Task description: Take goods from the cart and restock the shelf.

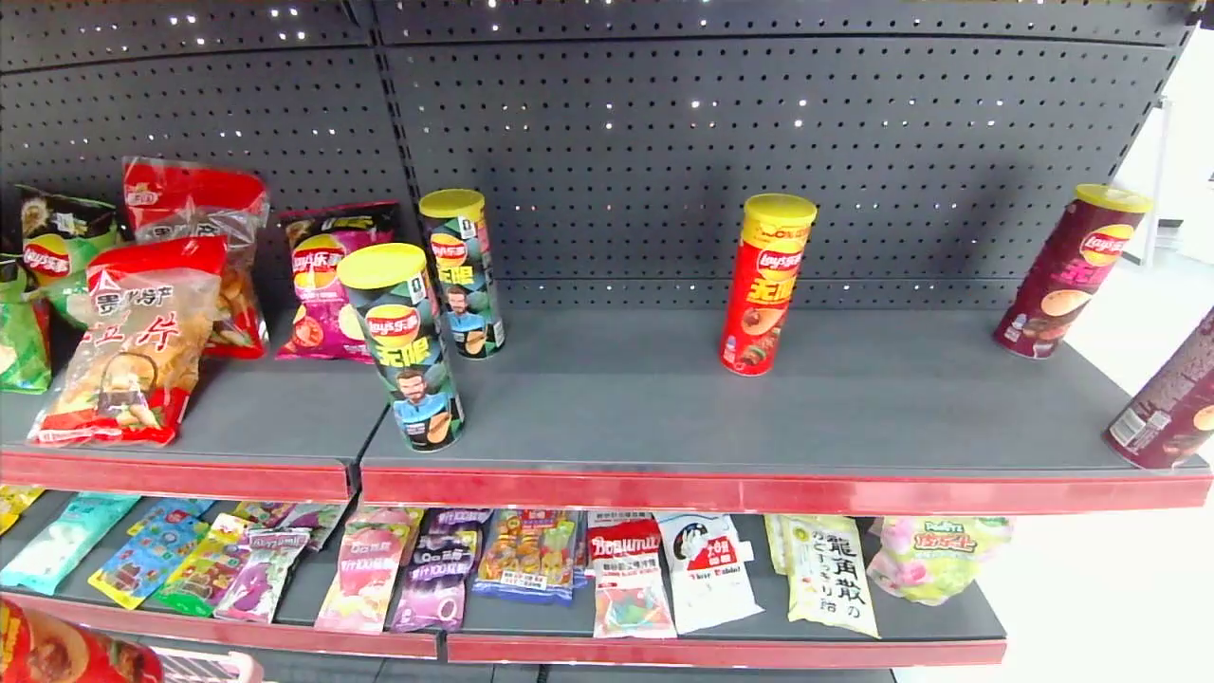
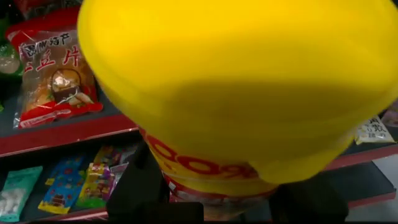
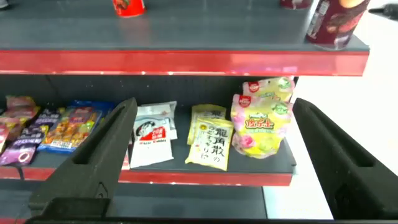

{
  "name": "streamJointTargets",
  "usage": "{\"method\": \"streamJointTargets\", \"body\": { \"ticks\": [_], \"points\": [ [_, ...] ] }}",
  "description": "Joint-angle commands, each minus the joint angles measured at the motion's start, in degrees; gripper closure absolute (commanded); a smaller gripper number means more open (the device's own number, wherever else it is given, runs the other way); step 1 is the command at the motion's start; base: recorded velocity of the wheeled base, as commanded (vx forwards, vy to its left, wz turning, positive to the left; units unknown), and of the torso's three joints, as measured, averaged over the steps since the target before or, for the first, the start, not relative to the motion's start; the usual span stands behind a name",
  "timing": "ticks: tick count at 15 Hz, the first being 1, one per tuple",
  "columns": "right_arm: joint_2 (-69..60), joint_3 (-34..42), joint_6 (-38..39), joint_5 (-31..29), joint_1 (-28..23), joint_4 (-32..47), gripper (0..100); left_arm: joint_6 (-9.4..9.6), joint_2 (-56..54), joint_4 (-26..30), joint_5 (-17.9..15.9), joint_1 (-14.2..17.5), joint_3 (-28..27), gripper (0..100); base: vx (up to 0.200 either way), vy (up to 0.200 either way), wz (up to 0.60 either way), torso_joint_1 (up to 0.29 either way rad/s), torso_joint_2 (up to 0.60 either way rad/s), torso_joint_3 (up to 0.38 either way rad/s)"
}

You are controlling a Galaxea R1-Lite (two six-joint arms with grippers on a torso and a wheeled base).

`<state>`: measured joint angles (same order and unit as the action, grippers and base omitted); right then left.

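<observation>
Up close, the left end effector clamps a yellow-lidded can.

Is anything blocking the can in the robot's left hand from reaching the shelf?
Nothing visible does. The held can faces the shelf, bare between the dark can and the standing red can.

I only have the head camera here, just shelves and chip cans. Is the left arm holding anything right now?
Observer: Yes. The left gripper is clamped on a red can with a yellow lid.
Operator: And the right one?
Observer: The right gripper is open and empty.
Operator: What is it facing?
Observer: The lower shelf, toward a white bag and a yellow bag.
</observation>
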<state>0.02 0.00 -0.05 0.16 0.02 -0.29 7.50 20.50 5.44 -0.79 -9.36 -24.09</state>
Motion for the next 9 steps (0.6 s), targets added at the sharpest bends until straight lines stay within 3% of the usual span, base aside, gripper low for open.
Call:
{"method": "streamJointTargets", "body": {
  "ticks": [1,2,4,5,7,9],
  "points": [
    [-0.02,0.00,-0.04,0.02,-0.02,-0.06,0,0.33,-0.38,0.01,0.09,0.05,-0.52,100,0.000,0.000,0.00,0.000,0.00,0.000],
    [-0.02,0.00,-0.04,0.02,-0.02,-0.06,0,0.76,-0.29,0.01,0.09,0.05,-0.70,100,0.000,0.000,0.00,0.000,0.00,0.000],
    [-0.02,0.00,-0.04,0.02,-0.02,-0.06,0,6.21,-0.20,0.10,0.44,0.13,-0.87,100,0.000,0.000,0.00,0.000,0.00,0.000],
    [-0.02,0.00,-0.04,0.02,-0.02,0.03,0,7.09,-0.20,0.10,0.44,0.13,-0.87,100,0.000,0.000,0.00,0.000,0.00,0.000],
    [-0.02,0.00,-0.04,0.11,-0.02,0.03,0,7.18,-0.11,0.10,0.53,0.13,-0.78,100,0.000,0.000,0.00,0.000,0.00,0.000],
    [-0.02,0.00,-0.04,0.11,-0.02,0.03,0,7.18,-0.20,0.10,0.53,0.13,-0.78,100,0.200,0.000,0.00,0.002,0.00,0.000]
  ]
}}
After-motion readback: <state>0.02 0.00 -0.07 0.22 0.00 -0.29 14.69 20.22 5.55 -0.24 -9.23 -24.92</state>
